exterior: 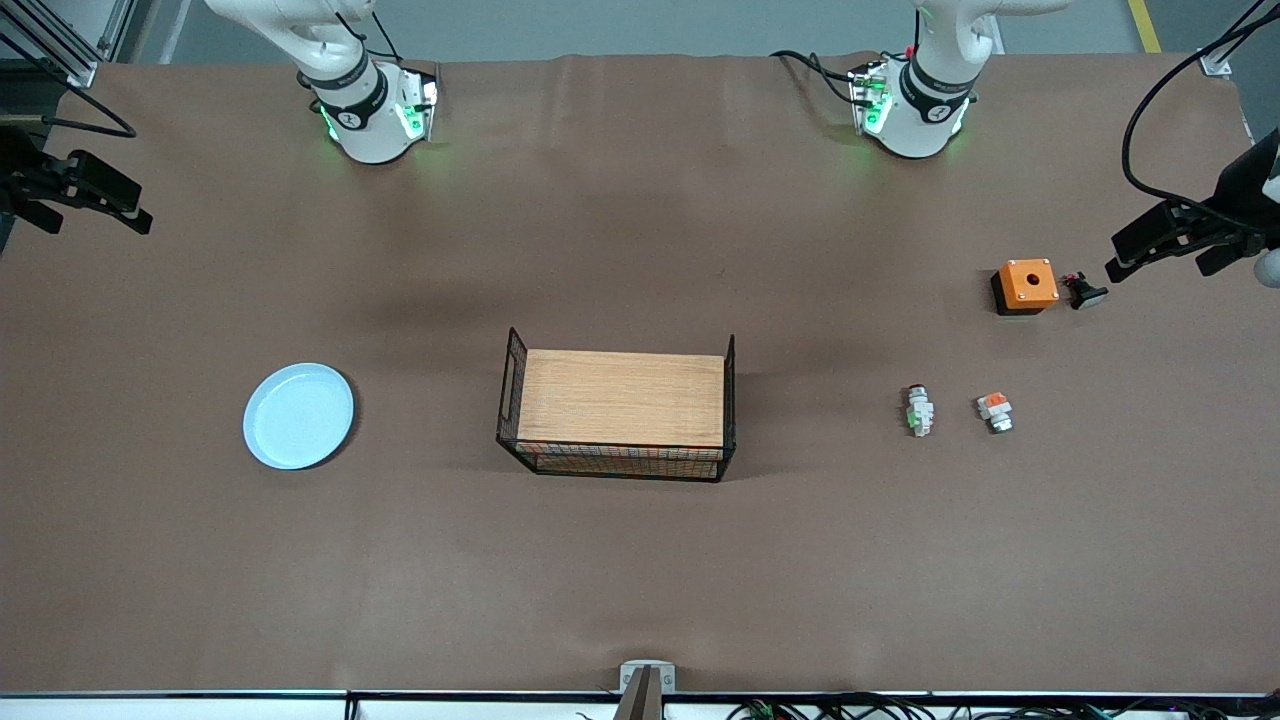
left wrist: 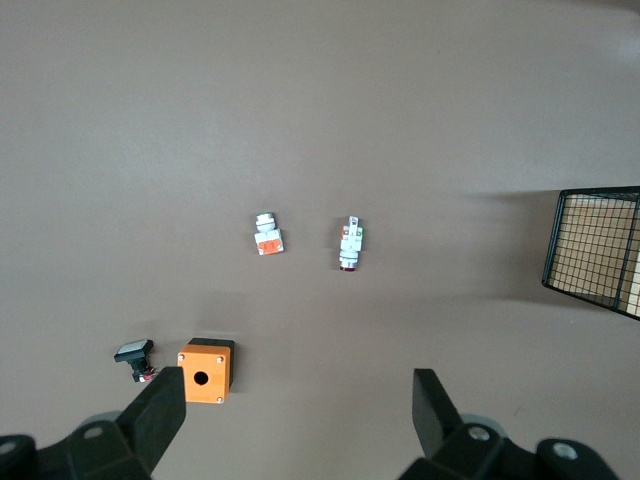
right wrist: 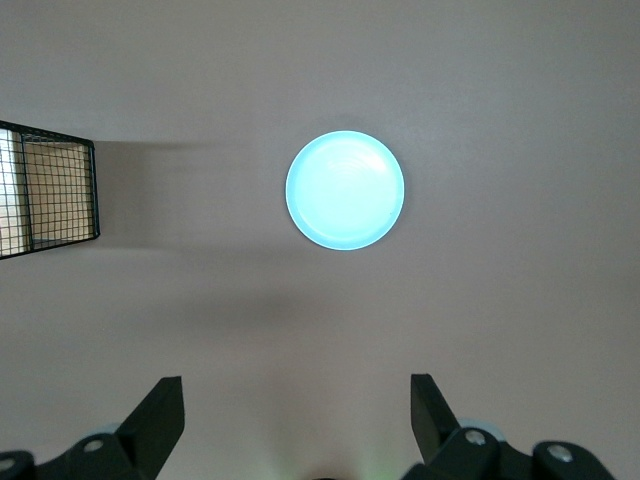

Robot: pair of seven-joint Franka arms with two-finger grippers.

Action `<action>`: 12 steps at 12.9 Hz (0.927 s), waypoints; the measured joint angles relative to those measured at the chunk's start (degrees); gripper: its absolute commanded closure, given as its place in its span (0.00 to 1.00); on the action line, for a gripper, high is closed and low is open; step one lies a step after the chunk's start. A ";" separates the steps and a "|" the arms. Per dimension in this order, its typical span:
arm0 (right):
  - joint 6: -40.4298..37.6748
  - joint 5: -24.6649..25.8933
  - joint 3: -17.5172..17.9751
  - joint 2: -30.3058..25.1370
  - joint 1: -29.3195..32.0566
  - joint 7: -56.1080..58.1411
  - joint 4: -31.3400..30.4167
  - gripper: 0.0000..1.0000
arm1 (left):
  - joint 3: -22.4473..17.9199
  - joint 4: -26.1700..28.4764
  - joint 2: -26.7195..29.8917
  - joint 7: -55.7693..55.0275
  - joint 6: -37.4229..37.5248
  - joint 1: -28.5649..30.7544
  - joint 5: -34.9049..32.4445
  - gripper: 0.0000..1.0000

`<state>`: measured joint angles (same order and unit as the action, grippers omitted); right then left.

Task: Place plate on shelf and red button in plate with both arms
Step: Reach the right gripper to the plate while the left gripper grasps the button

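The pale blue plate [exterior: 298, 415] lies flat on the brown table toward the right arm's end; it also shows in the right wrist view [right wrist: 346, 190]. The red button [exterior: 919, 410], white-grey with a green spot, lies on its side toward the left arm's end and shows in the left wrist view [left wrist: 350, 243]. My left gripper [left wrist: 298, 390] is open and empty, high over the table near the orange box. My right gripper [right wrist: 296, 392] is open and empty, high over bare table, apart from the plate. Both grippers show in the front view.
A black wire basket with a wooden board inside stands mid-table. A similar white part with an orange-red block [exterior: 995, 410] lies beside the red button. An orange box [exterior: 1026, 285] and a black-based button [exterior: 1085, 291] sit farther from the front camera.
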<state>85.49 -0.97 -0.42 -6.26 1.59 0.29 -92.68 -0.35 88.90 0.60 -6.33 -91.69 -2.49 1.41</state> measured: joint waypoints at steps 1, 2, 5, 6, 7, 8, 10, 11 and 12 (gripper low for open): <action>-0.02 0.00 -0.03 0.00 0.01 0.00 0.00 0.00 | 0.00 0.00 -0.01 0.00 0.00 0.00 0.00 0.00; -0.05 0.00 -0.12 0.00 0.03 0.00 0.00 0.00 | 0.00 0.00 -0.03 0.00 0.00 0.00 0.00 0.00; -0.71 0.00 -0.29 -0.01 0.05 0.00 0.03 0.00 | -0.09 0.01 -0.16 0.00 0.00 0.10 0.00 0.00; -0.82 0.00 -0.29 -0.01 0.05 0.00 0.05 0.00 | -0.18 0.05 -0.36 0.00 0.07 0.20 0.00 0.00; -0.84 0.00 -0.30 -0.02 0.05 0.00 0.07 0.00 | -0.31 0.15 -0.81 -0.03 0.28 0.32 0.00 0.00; -0.80 0.00 -0.32 -0.02 0.06 0.00 0.14 0.00 | -0.38 0.36 -1.67 -0.07 0.49 0.58 0.00 0.00; -0.43 0.07 -0.39 -0.01 0.13 0.00 0.67 0.00 | -0.42 0.70 -4.76 -0.07 0.61 1.38 0.00 0.00; 0.20 0.07 -0.48 0.12 0.32 0.00 0.82 0.00 | -0.43 0.90 -6.79 -0.07 0.61 1.57 0.01 0.00; 1.25 0.07 -0.62 0.74 0.73 0.00 0.79 0.00 | -0.42 1.19 -9.12 -0.07 0.55 1.59 0.02 0.00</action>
<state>86.74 -0.89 -1.04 -5.52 2.32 0.29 -91.89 -0.77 90.09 -8.52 -6.40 -91.14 -0.90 1.43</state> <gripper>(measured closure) 0.000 0.000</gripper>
